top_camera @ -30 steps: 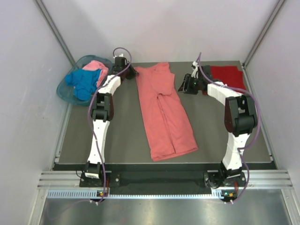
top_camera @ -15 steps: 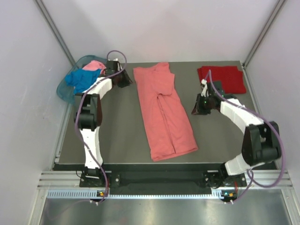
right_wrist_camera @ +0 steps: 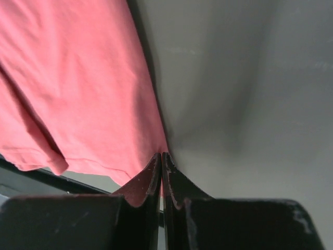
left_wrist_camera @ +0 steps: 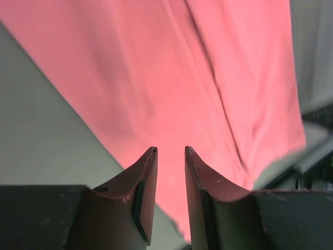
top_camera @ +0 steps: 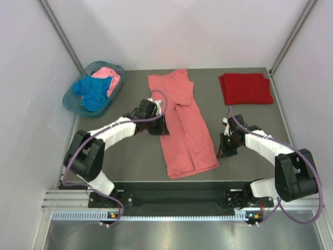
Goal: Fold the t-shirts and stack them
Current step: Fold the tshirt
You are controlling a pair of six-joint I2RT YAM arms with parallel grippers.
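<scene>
At the far right corner of the surface (top_camera: 119,156) the dark red shirt (top_camera: 245,88) lies folded, so one of four looks done; the salmon shirt (top_camera: 182,125) lies mid-surface as a long strip, sides apparently folded in, with end folds and stacking left. Left tool (left_wrist_camera: 170,152) hovers partly open over its left edge, holding nothing; right tool (right_wrist_camera: 161,156) is closed at its right edge near the hem, can't tell if cloth is pinched. Teal basket (top_camera: 67,100), far left, holds the blue shirt (top_camera: 93,94) and light pink shirt (top_camera: 110,75), both crumpled, unfolded.
</scene>
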